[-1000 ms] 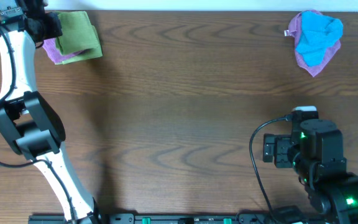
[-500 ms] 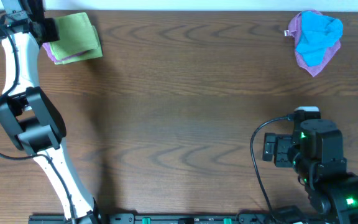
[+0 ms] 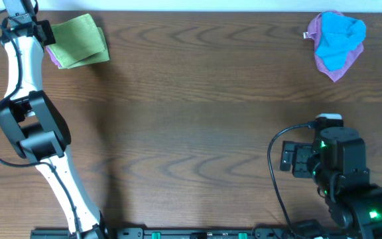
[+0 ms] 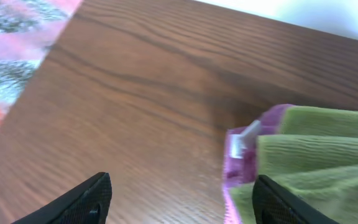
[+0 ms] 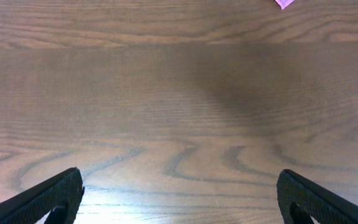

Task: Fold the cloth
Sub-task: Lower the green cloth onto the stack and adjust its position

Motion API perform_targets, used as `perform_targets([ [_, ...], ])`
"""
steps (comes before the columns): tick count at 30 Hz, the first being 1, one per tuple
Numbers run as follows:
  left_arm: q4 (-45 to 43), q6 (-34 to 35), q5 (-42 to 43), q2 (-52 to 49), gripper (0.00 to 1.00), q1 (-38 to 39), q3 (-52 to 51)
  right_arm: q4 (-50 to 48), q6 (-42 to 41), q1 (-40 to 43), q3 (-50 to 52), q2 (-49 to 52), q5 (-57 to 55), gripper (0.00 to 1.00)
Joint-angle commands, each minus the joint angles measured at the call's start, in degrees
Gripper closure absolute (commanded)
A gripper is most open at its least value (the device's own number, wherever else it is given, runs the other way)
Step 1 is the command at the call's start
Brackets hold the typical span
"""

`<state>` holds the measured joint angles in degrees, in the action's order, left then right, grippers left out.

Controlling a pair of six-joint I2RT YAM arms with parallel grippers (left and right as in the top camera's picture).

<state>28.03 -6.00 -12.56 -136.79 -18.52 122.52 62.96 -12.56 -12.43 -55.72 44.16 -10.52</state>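
Lying folded just right of the empty, spread-apart left gripper [image 4: 180, 198], the cloth [image 4: 319, 149] is not done yet; a move right, back over it, is called for.

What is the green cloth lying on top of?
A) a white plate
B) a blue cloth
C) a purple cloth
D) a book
C: the edge of a purple cloth peeks out from under the green cloth in the table's far left corner.
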Motion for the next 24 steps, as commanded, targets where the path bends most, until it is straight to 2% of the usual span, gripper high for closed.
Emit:
perform_targets([
  [1,-0.07,0.94,-3.74,0.59,0.27,0.90,1.14,-0.31,-0.92,0.50,0.02,0.11,-0.87,0.01],
  [4,-1.07,0.92,-3.72,3.45,0.28,2.45,1.16,-1.07,-0.90,0.50,0.02,0.11,-0.90,0.01],
  [6,-0.61,0.92,-3.34,5.88,0.36,3.74,1.16,-1.11,-0.90,0.50,0.02,0.11,-0.90,0.01],
  [7,0.33,0.90,-2.54,7.43,0.54,4.68,1.16,-1.07,-0.90,0.50,0.02,0.11,-0.90,0.01],
  [8,1.36,0.90,-1.73,8.55,0.81,5.55,1.16,-1.07,-0.90,0.50,0.02,0.11,-0.90,0.01],
  [9,2.12,0.90,-1.31,9.25,0.94,6.25,1.16,-1.07,-0.90,0.50,0.02,0.11,-0.90,0.01],
  [12,3.50,-0.02,-1.38,9.57,0.94,8.28,1.11,-1.07,-0.90,0.50,0.02,0.11,-0.92,0.01],
  [15,4.37,-6.71,-1.81,7.30,0.94,9.60,0.98,-1.07,-0.87,0.50,0.02,0.11,-1.31,0.01],
  [21,2.10,-13.79,-19.04,0.83,0.94,10.54,0.98,-1.03,-0.59,0.50,0.02,0.11,-1.77,0.01],
  [24,1.95,-14.80,-20.44,-1.75,0.94,10.51,0.98,-1.05,-0.22,0.52,0.02,0.11,-1.77,0.01],
])
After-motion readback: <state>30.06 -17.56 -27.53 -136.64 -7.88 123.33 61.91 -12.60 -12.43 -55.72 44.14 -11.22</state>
